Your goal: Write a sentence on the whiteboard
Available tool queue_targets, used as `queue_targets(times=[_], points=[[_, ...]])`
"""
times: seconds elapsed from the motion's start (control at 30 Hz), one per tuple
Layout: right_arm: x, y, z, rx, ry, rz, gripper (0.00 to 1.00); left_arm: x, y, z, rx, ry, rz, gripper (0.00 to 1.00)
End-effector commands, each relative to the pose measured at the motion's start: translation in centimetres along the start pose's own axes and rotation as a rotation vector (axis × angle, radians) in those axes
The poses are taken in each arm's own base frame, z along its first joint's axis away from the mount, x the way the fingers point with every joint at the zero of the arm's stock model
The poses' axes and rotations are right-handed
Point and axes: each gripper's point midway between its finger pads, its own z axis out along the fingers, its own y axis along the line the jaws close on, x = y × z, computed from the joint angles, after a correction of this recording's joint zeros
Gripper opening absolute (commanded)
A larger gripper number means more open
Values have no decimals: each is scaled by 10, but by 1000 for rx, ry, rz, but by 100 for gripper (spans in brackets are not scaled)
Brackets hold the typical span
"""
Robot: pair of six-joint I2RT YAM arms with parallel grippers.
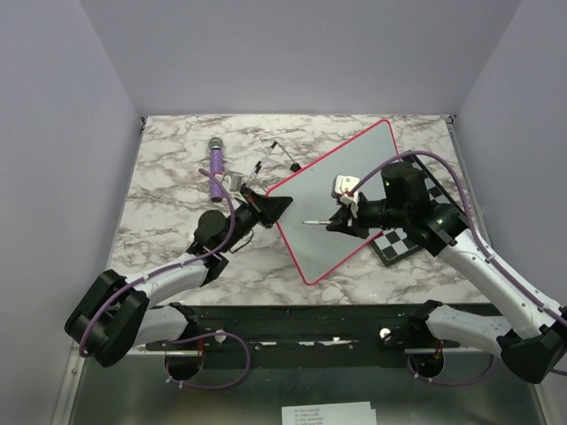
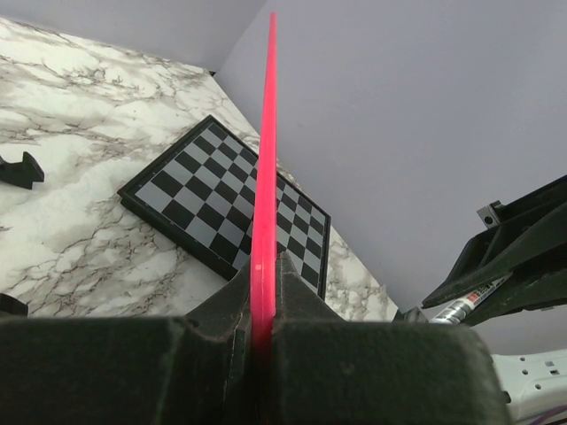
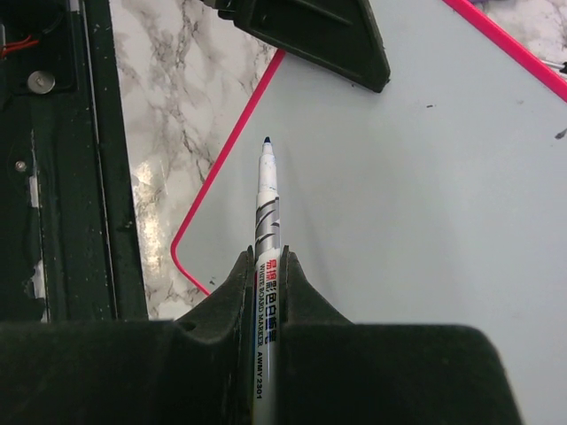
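The whiteboard (image 1: 341, 208) is held tilted in the air over the table's middle, white with a pink-red rim, its right corner over a chessboard. My left gripper (image 1: 270, 205) is shut on its left edge; in the left wrist view the red rim (image 2: 266, 133) runs edge-on between the left gripper (image 2: 263, 266) pads. My right gripper (image 3: 267, 261) is shut on a white whiteboard marker (image 3: 266, 204), uncapped, with its dark tip pointing at the board (image 3: 425, 177) near its lower left part. Whether the tip touches the board I cannot tell. No sentence shows on the board in any view.
A black-and-white chessboard (image 1: 409, 241) lies under the board's right side, also seen as the chessboard (image 2: 213, 204) from the left wrist. A purple cylinder (image 1: 215, 164) and thin black stands (image 1: 288, 159) lie at the back left. A dark rail (image 3: 53, 177) borders the near table edge.
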Motion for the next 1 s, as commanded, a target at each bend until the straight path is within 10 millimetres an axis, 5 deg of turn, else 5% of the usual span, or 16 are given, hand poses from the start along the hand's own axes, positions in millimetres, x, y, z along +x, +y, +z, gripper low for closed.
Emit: queue_targets(times=[0.0,0.97], points=[[-16,-4,4,8,-22,-44,1,-45,-41,9,125,-139,35,0],[-15,-8,17,19,-7,-63,1,-40,-36,14,102,-109,45,0]])
